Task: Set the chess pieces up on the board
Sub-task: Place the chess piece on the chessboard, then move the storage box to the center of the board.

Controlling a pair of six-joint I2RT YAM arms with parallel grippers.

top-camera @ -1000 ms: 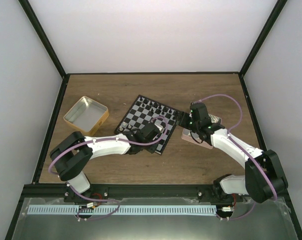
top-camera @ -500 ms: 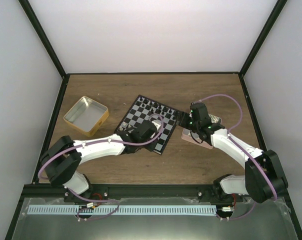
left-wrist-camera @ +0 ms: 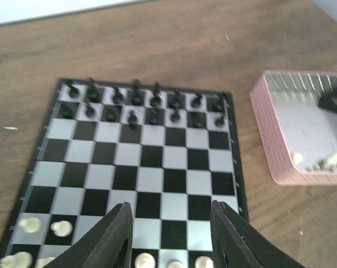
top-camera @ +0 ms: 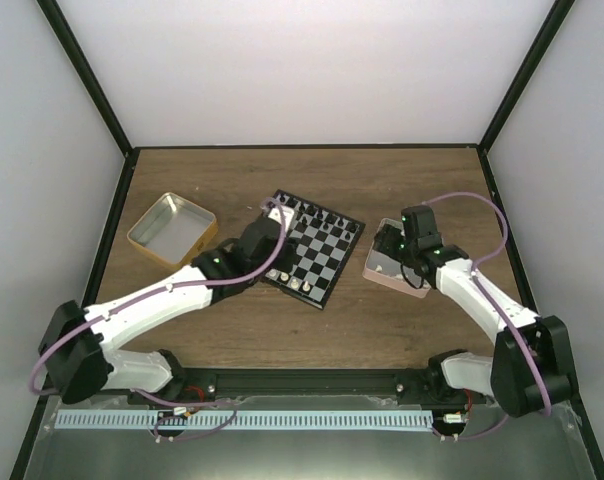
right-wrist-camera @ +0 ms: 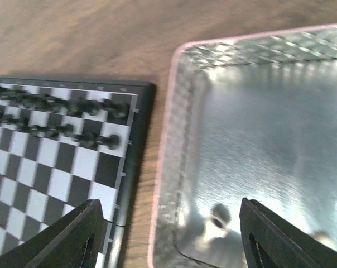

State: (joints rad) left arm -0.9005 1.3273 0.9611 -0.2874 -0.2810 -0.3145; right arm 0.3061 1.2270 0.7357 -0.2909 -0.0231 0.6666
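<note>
My left end effector (left-wrist-camera: 169,209) hangs released and empty over the near edge of the board (left-wrist-camera: 152,167), with the forearm stretched low across the bench (top-camera: 362,330). I judge it is posed to seat white pieces (left-wrist-camera: 61,227) on the near rows, which are only partly filled. Black pieces (left-wrist-camera: 136,109) fill the two far rows. My right end effector (right-wrist-camera: 171,215), also released, hovers over the tray (left-wrist-camera: 269,139), which holds spare pieces (left-wrist-camera: 325,163).

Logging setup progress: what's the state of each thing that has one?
board: flat, partly set.
pink tray: holds a few pieces.
black chess pieces: standing, two rows on board.
white chess pieces: some on board, others in pink tray.
tin: open, looks empty.
left end effector: open, empty.
right end effector: open, empty.
</note>
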